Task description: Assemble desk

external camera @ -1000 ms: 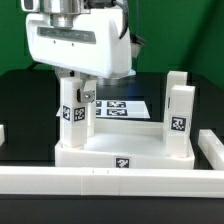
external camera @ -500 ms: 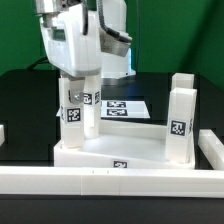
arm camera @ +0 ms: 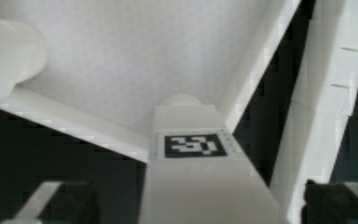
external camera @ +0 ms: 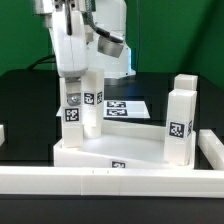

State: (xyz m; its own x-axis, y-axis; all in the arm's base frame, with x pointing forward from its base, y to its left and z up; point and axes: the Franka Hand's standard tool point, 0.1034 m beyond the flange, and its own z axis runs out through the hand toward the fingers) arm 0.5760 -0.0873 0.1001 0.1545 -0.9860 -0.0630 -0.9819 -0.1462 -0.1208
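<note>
Exterior view: legs point(external camera: 179, 122) stand in slab point(external camera: 115, 152) sockets.

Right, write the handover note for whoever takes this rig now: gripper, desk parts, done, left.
Gripper: down over the leg at the slab's corner on the exterior view's left, fingers on either side of it; they are opening, so it is not clamped.
Slab: lying flat beside the long white rail.
Done: four legs stand upright on the slab, two on the exterior view's right, one close behind the gripper's leg.
Left: seating of the standing legs unconfirmed.
</note>
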